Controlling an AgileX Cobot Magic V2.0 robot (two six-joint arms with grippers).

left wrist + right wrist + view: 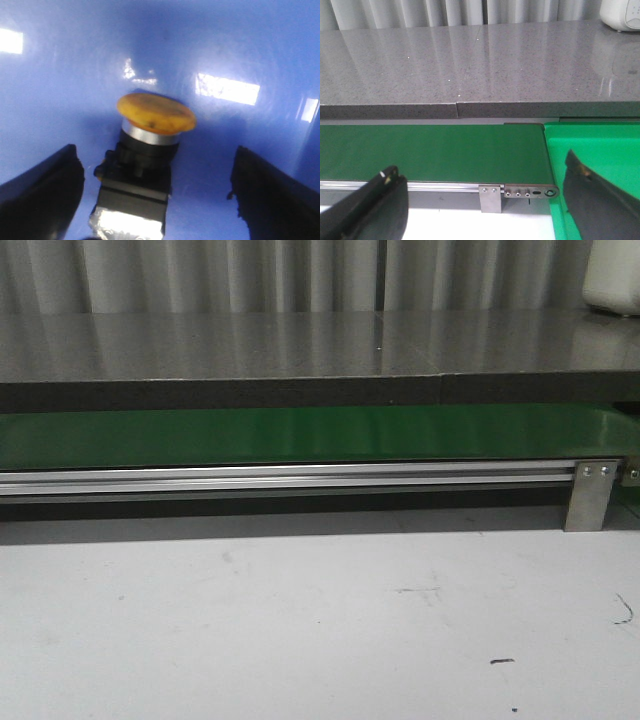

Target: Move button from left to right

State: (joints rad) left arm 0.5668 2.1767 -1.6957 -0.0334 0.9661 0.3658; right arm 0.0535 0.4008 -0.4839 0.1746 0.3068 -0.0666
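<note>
Left hand (157, 200) open, its two black fingers (42, 192) spread wide on either side of the button (150, 150), neither one touching it. The button is a small push-button with a round orange-yellow mushroom cap, a silver collar under the cap and a blocky black body; it sits on a glossy blue surface (240, 50) that fills the left wrist view and throws back bright patches of light. Cap tilted a little away from the camera. Right hand (485, 210) also open and holding nothing, its dark fingers (375, 205) well apart above the end of a flat green conveyor belt (435, 150). An aluminium rail with a small bolted bracket (490, 197) runs along the belt's near edge, and a bright green tray (600, 155) sits just beside the belt's end. Behind the belt lies a speckled grey stone tabletop (470, 65). Front view shows the belt, the rail and a scuffed white tabletop (300, 630) in front; neither hand nor the button appears there.
</note>
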